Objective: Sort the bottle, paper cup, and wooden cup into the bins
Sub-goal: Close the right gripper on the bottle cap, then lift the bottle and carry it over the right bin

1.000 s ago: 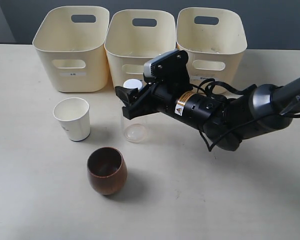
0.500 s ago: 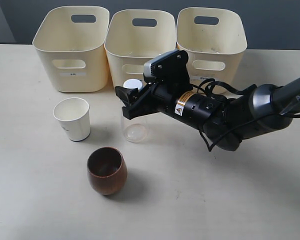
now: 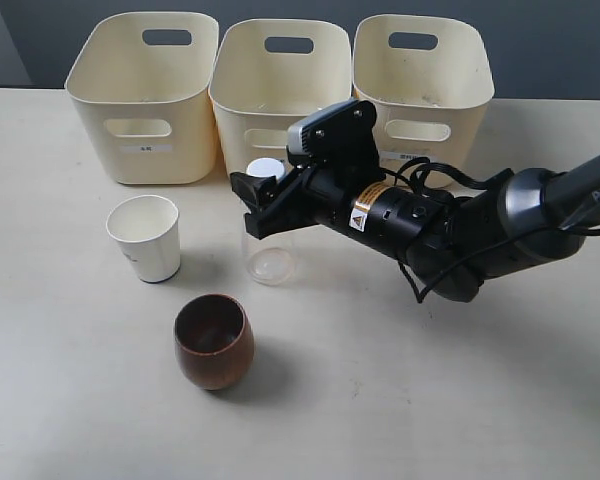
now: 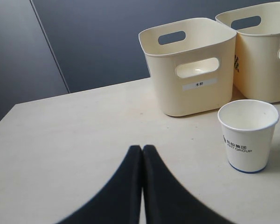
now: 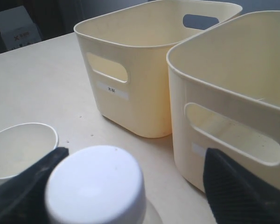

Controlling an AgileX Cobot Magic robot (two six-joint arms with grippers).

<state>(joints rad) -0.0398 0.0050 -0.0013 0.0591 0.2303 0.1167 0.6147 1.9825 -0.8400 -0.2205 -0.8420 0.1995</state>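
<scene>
We see the pale worktop (image 3: 70,400) carrying everything, and nothing on it has shifted against the frames from a second and half a second ago: arm, bottle and both cups sit exactly where they were. At the far edge stand the three cream bins (image 3: 282,95) in a row, just beside one another, each with oval handle cut-outs and a small white label on its front. The right arm (image 3: 480,235) reaches in from the right across the middle, its black body lying low over the worktop in front of the middle and right bins. Its right claw (image 3: 260,205) is spread wide, one finger on either side of the bottle (image 3: 268,262); in the right wrist view the right-hand dark finger stands clear of the white cap, so the claw brackets the bottle without gripping it. The bottle stands upright in front of the middle bin. The wooden cup (image 3: 213,342) stands upright nearest the viewer, apart from the rest. The paper cup (image 3: 145,237) stands upright in front of the left bin, left of the bottle. The left claw (image 4: 142,154) appears only in its wrist view, fingers pressed together and holding nothing, short of the paper cup.
</scene>
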